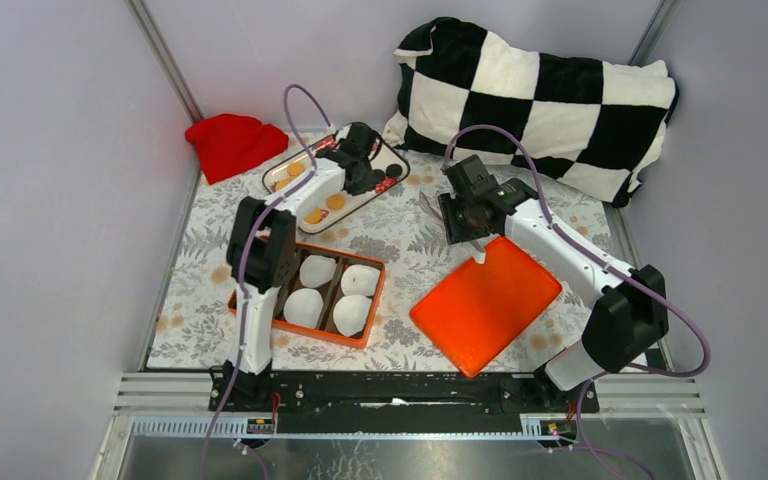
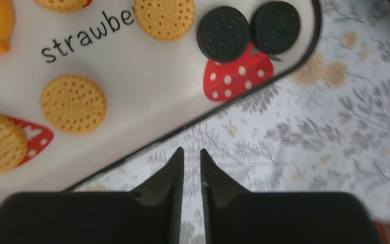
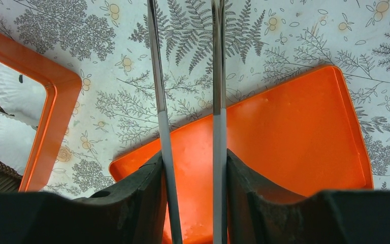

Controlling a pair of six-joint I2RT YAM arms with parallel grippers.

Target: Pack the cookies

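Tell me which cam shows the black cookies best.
Left wrist: both black cookies sit large and sharp, side by side on the white tray, embossing visible. Top view shows them as tiny dark dots at the tray's right end. Right wrist doesn't show them.

We see a table (image 1: 412,262) spread with a fern-printed cloth (image 3: 294,40); on it rest a white strawberry-printed tray (image 2: 142,96) at the far middle, an orange box (image 1: 373,307) front left, an orange lid (image 1: 485,305) lying flat, apart to its right; a red cap (image 1: 233,143) sits far left, a checkered blanket (image 1: 540,100) far right.
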